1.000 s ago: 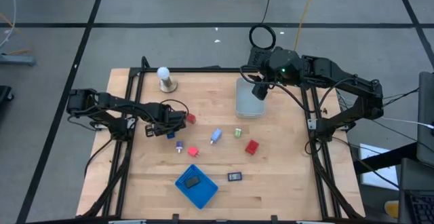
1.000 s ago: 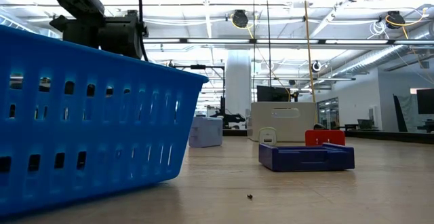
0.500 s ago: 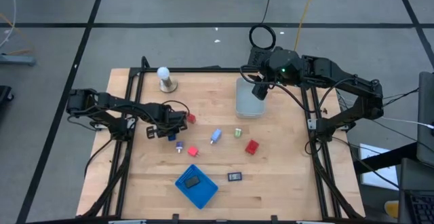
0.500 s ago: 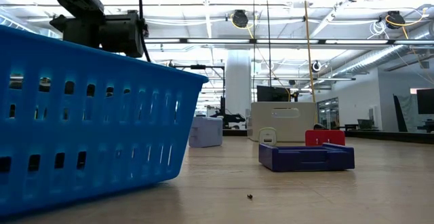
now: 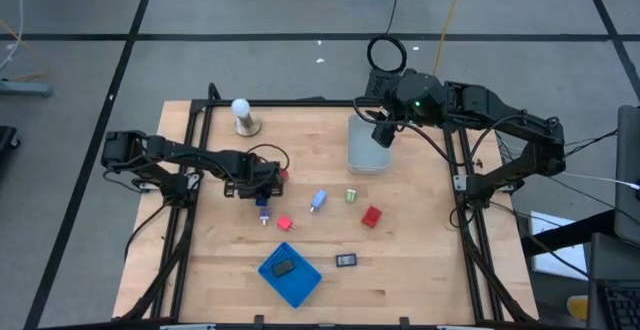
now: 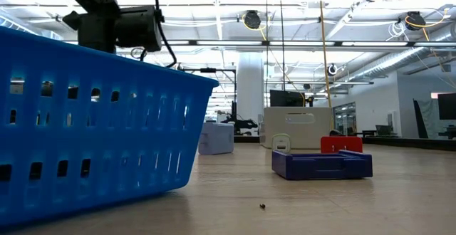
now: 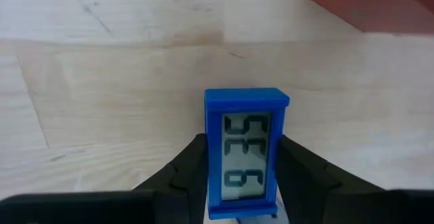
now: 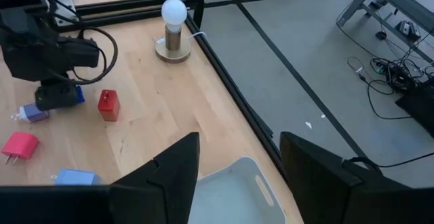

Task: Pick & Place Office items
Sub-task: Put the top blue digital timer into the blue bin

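Observation:
My left gripper (image 5: 262,192) is over the table's left middle, shut on a small blue box with a grey number display (image 7: 246,159); it also shows as a blue spot (image 5: 263,202). Near it lie a red block (image 5: 281,174), a purple bit (image 5: 265,217), a red piece (image 5: 284,224), a pale blue tube (image 5: 318,200), a green bit (image 5: 351,196) and another red block (image 5: 372,216). One black rectangle (image 5: 346,260) lies on the wood, another (image 5: 284,267) in the blue tray (image 5: 300,285). My right gripper (image 8: 237,176) hangs open above the clear bin (image 5: 368,150). My left gripper pinches the blue display box between its two fingers (image 7: 193,173), one on each long side (image 7: 211,183), over its front half. The fingers come from above, pointing almost straight down, and lie along the box. I cannot tell whether the box is clear of the table.
A white ball on a round stand (image 5: 241,115) sits at the far left of the table. The blue tray fills the left of the low view (image 6: 92,121), with a dark flat piece (image 6: 320,164) and a red block (image 6: 340,144) beyond it. Black frame rails (image 5: 466,185) border the table.
My left gripper has moved a little toward the table's right edge, carrying the blue box with it, closer to the purple bit. The right arm has kept still.

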Robot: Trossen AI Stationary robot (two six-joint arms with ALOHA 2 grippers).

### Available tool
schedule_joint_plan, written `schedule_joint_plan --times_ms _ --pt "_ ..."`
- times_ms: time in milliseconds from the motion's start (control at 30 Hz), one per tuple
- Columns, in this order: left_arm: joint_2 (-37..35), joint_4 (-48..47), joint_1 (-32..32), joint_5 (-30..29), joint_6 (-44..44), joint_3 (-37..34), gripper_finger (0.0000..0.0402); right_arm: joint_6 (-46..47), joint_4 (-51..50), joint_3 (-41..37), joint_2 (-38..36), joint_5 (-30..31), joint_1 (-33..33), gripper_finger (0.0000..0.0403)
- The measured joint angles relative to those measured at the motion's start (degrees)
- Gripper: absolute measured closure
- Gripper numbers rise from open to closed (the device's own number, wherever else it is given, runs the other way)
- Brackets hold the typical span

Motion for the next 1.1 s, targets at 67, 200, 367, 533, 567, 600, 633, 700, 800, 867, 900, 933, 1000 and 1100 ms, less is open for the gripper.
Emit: schedule_joint_plan --times_ms 67,200,367,533,567,600,633,700,800,867,900,933,1000,1100 --pt "-0.02 -0.1 0.0 0.33 1.68 0.87 0.0259 0.77 -0.35 0.0 0.0 0.01 0.0 0.0206" --pt "-0.08 -0.35 0.02 1.48 5.78 2.75 0.0266 2.14 -1.19 0.0 0.02 0.01 0.0 0.0206" --pt "-0.1 -2.65 0.02 2.47 10.48 5.96 0.0266 3.14 -1.9 0.0 0.01 0.01 0.0 0.0206" --pt "-0.11 -7.26 0.02 3.87 16.64 11.52 0.0266 3.16 -2.83 0.0 0.02 0.06 0.0 0.0206" --pt "-0.12 -8.39 0.02 4.36 18.35 13.01 0.0266 3.18 -3.07 0.0 0.02 0.08 0.0 0.0206" --pt "-0.14 -9.76 0.01 4.68 20.23 14.69 0.0266 3.41 -3.34 0.0 0.02 0.12 0.0 0.0206" --pt "-0.15 -11.27 -0.11 4.92 22.04 16.4 0.0266 3.77 -3.74 0.0 0.02 0.12 0.0 0.0206" --pt "-0.15 -14.45 -0.5 4.9 25.55 20.21 0.0266 4.42 -4.6 0.0 0.02 0.14 -0.02 0.0206" --pt "-0.17 -18.77 -1.42 4.55 30.33 26.34 0.0266 4.58 -5.44 0.0 0.02 0.33 -0.02 0.0206" --pt "-0.17 -21.13 -2.18 4.41 32.81 30.16 0.0266 5.54 -5.66 0.0 0.02 0.35 -0.02 0.0206" --pt "-0.18 -21.8 -2.68 4.16 33.59 31.85 0.0266 5.98 -5.84 0.0 0.02 0.34 -0.02 0.0206" --pt "-0.22 -22.15 -3.22 3.96 34.2 33.38 0.0266 6.14 -6.02 0.0 0.02 0.36 -0.02 0.0206" --pt "-0.26 -22.4 -4.55 3.93 34.66 35.89 0.0266 6.23 -6.28 0.0 0.02 0.36 -0.02 0.0206" --pt "-0.26 -22.48 -7.29 3.94 34.06 37.76 0.0266 7.77 -6.98 0.0 0.02 0.39 -0.02 0.0206"
